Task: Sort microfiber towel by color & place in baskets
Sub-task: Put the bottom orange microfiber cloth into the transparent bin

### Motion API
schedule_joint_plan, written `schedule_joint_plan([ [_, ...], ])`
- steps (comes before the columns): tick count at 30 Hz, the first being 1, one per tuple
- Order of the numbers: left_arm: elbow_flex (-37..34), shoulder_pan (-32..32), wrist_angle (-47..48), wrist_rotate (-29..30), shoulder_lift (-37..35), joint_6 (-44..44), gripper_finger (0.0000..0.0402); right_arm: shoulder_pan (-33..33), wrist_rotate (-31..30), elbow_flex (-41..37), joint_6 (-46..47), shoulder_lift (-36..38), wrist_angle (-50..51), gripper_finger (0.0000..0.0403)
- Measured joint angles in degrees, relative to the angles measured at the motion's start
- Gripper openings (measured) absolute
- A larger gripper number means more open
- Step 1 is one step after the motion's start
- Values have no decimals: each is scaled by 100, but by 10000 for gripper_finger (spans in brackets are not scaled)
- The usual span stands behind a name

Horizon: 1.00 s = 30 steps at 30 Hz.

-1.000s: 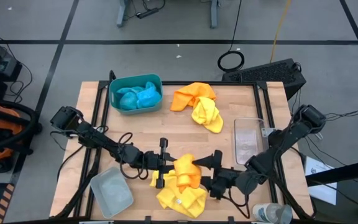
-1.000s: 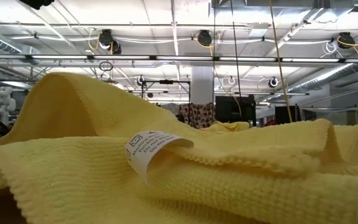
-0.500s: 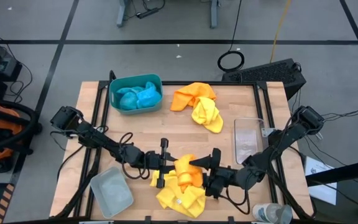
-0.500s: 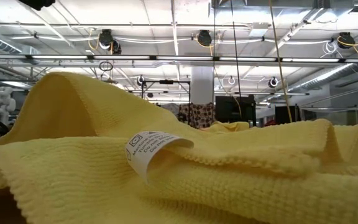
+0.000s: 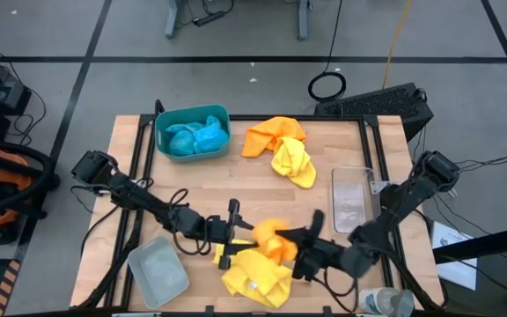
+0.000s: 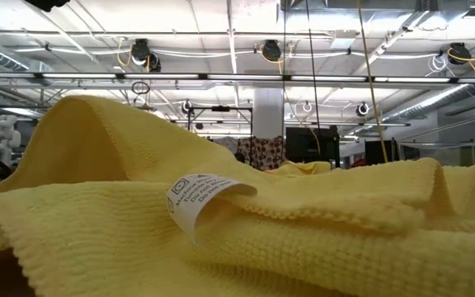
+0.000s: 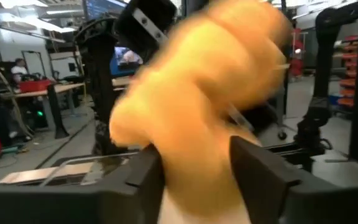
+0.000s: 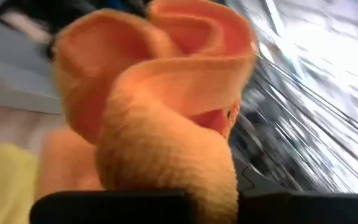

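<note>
**Orange towel passed to the right gripper at the table's front centre**

Change since a second ago: the right gripper (image 5: pixel 290 242), then spread wide beside the orange towel (image 5: pixel 271 238), has closed on it; the left gripper (image 5: pixel 236 239), then pinched on the same cloth, has parted its jaws. The towel has bunched into a smaller ball shifted toward the right arm.

Item 1. Orange towel, front centre. Held in the right gripper's shut jaws; the right wrist view shows a curled fold (image 8: pixel 166 112) rising straight from between the fingers. In the left wrist view the cloth (image 7: pixel 197 93) stands between the left fingers (image 7: pixel 260 174), which are apart on either side of it; whether they touch it cannot be told.

Item 2. Yellow towel (image 5: pixel 252 275), lying crumpled at the front edge, just under the held orange one. It fills the low view, white label (image 6: pixel 195 198) turned up.

Item 3. Second orange towel (image 5: pixel 269 135) and second yellow towel (image 5: pixel 294 164), touching each other at the back centre.

Item 4. Teal basket (image 5: pixel 162 123), back left, holding the blue towels (image 5: pixel 197 136).

Item 5. Grey basket (image 5: pixel 144 280), front left corner.

Item 6. Clear basket (image 5: pixel 340 210), right side, beside the right arm.

Item 7. Clear bottle (image 5: pixel 385 302), front right corner.
</note>
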State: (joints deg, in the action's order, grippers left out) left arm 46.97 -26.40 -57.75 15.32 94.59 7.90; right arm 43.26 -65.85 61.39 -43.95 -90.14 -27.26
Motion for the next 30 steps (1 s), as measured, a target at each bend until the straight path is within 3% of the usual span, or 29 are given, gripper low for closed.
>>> schedule_joint_plan([
  [3,2,-39,22,213,0,-4,235,358,-1101,359,-109,5,309,8],
  [5,2,-40,23,468,0,-4,256,551,-1461,651,-42,21,795,5],
  [8,2,-36,58,836,0,-12,275,809,-1666,1072,130,81,1368,6],
  [12,2,-36,192,907,0,-15,278,978,-1688,1479,37,90,1844,5],
  [18,2,-36,185,919,0,-16,278,809,-1840,1580,127,270,2460,5],
  [22,2,-36,220,917,0,-64,278,742,-2063,1577,512,814,3235,5],
  [25,2,-36,266,917,0,-153,278,628,-2280,1589,1456,1335,4324,5],
  [30,2,-25,284,916,0,-157,278,260,-1137,1580,4584,1982,7069,5],
])
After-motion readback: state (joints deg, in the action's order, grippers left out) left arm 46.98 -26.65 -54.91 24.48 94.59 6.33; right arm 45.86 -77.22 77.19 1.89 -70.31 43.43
